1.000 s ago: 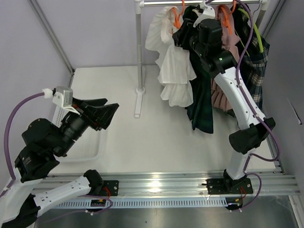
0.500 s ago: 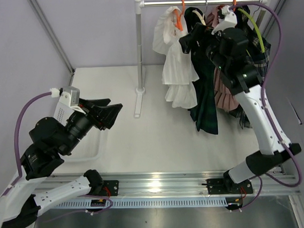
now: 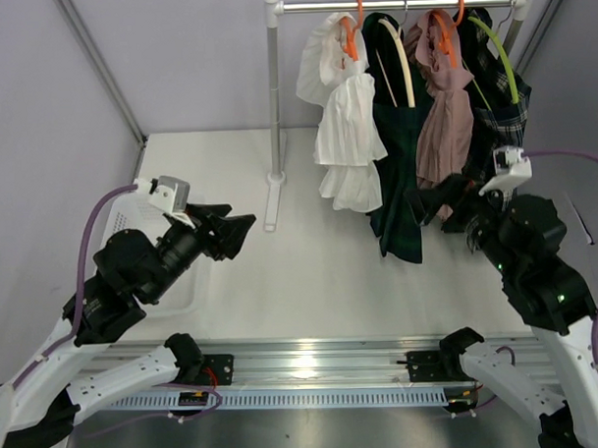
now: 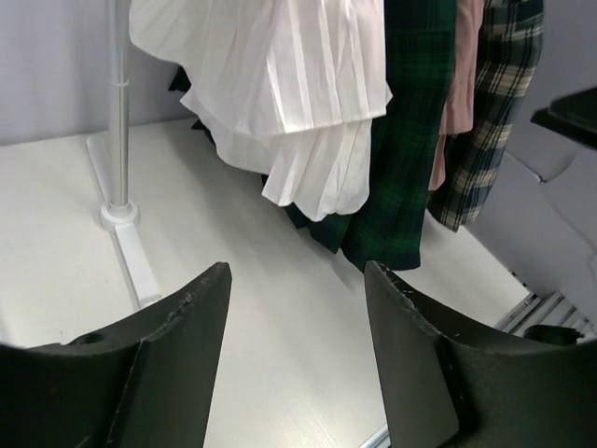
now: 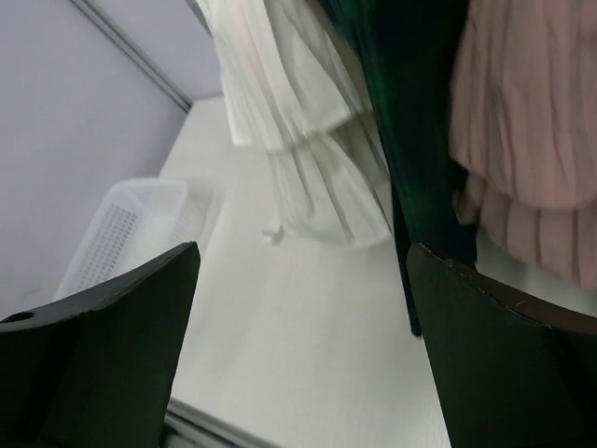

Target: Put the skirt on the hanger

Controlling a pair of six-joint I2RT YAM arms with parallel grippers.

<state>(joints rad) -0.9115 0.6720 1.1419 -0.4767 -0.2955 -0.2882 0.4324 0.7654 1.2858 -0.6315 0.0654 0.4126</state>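
Several skirts hang on hangers from the rack rail: a white skirt on an orange hanger, a dark green plaid skirt, a pink skirt and a navy plaid skirt. My right gripper is open and empty, high at the right, just in front of the skirts' hems. My left gripper is open and empty at the left, well away from the rack. The white skirt and green plaid skirt show in the left wrist view; the pink skirt shows in the right wrist view.
The rack's white upright pole stands on a foot at the table's back. A white basket sits at the table's left side, under my left arm. The metal rail runs along the near edge.
My right arm has come back from the rail, empty, to a high spot at the right. The pink skirt now hangs in full view. My left arm shifted slightly right.
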